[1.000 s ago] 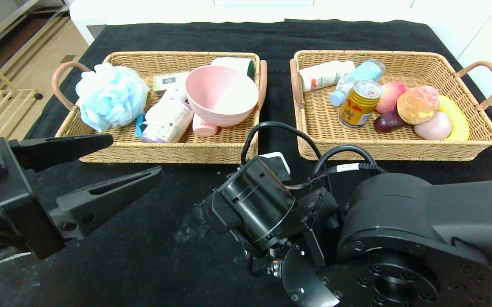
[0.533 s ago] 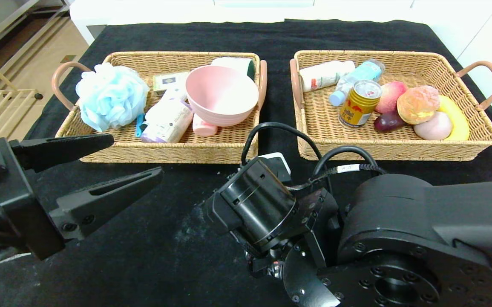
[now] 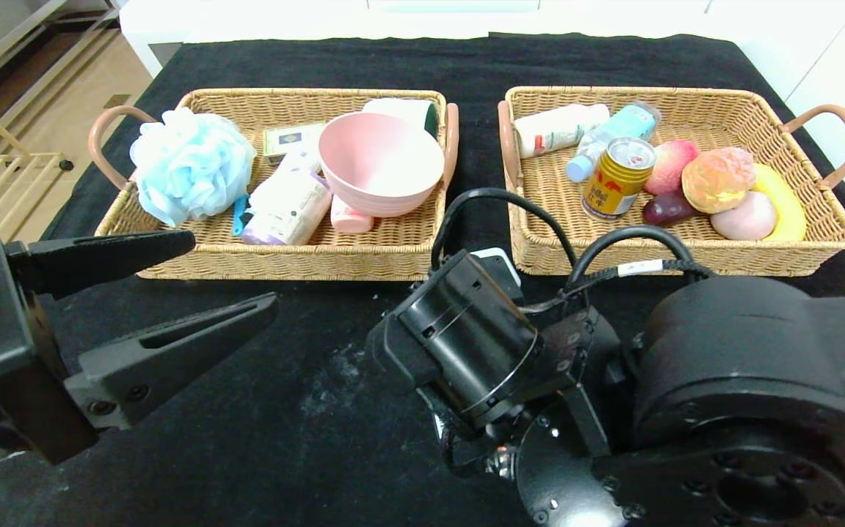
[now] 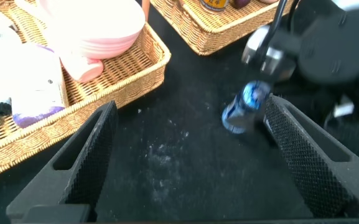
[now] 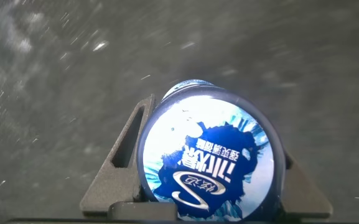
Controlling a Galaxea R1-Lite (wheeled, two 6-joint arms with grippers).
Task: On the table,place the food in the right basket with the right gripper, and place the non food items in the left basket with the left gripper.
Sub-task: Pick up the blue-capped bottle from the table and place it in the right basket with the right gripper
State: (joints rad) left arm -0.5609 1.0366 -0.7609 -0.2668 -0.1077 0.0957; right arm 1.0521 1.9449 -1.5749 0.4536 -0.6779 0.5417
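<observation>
My right gripper (image 5: 210,158) is shut on the dark blue jar (image 5: 209,158), its blue-white lid facing the wrist camera. In the head view my right wrist (image 3: 466,337) hides the fingers and jar, at the table's (image 3: 363,66) front middle. The left wrist view shows the jar (image 4: 246,107) held tilted above the black cloth. My left gripper (image 3: 232,269) is open and empty at the front left. The can (image 3: 616,179) and bun (image 3: 718,178) lie in the right basket (image 3: 685,256). The pink bowl (image 3: 380,161), blue pouf (image 3: 189,165) and purple-capped canister (image 3: 287,208) lie in the left basket (image 3: 283,265).
The right basket also holds white and pale blue bottles (image 3: 561,128), a peach, a banana (image 3: 784,201) and other fruit. The left basket holds small boxes (image 3: 290,139). A strip of black cloth separates the baskets. The floor drops off at the left.
My right arm has moved up and to the right, toward the right basket, with the jar in its fingers. My left gripper has sunk slightly and stays open.
</observation>
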